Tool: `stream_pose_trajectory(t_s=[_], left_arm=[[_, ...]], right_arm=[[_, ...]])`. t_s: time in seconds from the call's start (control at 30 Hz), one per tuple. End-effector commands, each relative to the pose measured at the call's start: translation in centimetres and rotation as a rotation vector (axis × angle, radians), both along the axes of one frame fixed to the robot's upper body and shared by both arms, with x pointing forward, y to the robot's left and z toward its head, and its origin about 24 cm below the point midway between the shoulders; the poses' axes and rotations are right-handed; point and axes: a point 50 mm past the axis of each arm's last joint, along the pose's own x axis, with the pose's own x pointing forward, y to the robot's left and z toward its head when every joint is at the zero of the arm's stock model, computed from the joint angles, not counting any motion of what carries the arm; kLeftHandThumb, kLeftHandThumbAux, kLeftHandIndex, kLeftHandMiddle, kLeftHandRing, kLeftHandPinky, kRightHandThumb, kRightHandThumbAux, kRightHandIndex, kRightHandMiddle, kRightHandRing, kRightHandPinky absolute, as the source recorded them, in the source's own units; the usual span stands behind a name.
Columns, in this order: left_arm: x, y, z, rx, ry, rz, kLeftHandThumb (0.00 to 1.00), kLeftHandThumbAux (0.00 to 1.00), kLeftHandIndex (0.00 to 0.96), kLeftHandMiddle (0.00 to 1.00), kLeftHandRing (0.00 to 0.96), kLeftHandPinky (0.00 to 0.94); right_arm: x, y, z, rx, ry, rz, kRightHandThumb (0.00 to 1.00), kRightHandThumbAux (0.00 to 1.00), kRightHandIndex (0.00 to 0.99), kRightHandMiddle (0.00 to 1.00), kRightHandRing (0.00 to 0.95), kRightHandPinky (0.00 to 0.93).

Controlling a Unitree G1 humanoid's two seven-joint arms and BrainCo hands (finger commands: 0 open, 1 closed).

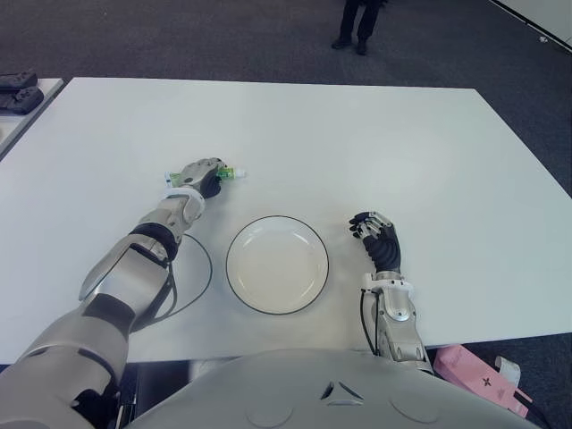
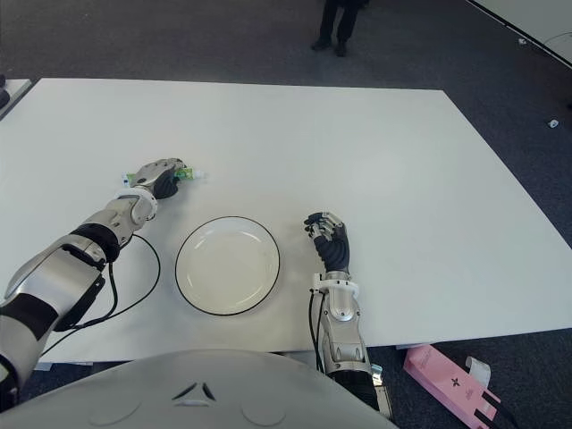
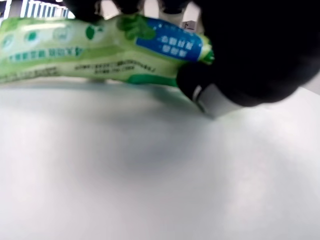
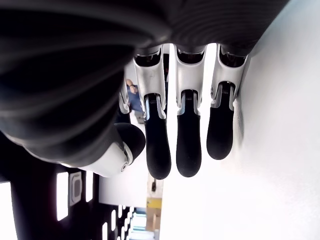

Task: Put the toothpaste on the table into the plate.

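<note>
A green and white toothpaste tube [image 3: 95,50] with a blue label lies on the white table [image 1: 375,134], left of centre. My left hand [image 1: 201,176] covers it, with the fingers curled over the top and the thumb [image 3: 200,85] pressed at its side. Only the cap end [image 1: 231,172] sticks out to the right of the hand. The tube stays low at the table surface. The white plate [image 1: 268,268] with a dark rim is near the front edge, nothing in it. My right hand [image 1: 377,234] shows right of the plate, fingers [image 4: 189,145] relaxed and holding nothing.
A black cable [image 1: 204,273] loops on the table between my left arm and the plate. A second table at the far left carries dark objects [image 1: 18,89]. A person's legs [image 1: 357,22] stand beyond the far edge. A pink box [image 1: 474,375] lies on the floor at front right.
</note>
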Motion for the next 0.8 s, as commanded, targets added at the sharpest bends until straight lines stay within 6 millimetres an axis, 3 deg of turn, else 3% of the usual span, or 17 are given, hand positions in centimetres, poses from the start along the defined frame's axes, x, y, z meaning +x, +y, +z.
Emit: stream_pose_trajectory(t_s=[0.03, 0.8], left_arm=[[-2.79, 1.26, -2.89, 0.021, 0.137, 0.065, 0.729, 0.695, 0.444, 0.859, 0.848, 0.860], [-2.38, 1.43, -2.42, 0.019, 0.126, 0.060, 0.722, 0.702, 0.442, 0.883, 0.860, 0.860]], right_arm=[[-0.30, -0.13, -0.40, -0.004, 0.028, -0.005, 0.708, 0.729, 0.430, 0.500, 0.490, 0.483], [-0.18, -0.13, -0.48, 0.002, 0.029, -0.012, 0.709, 0.728, 0.431, 0.501, 0.489, 0.480]])
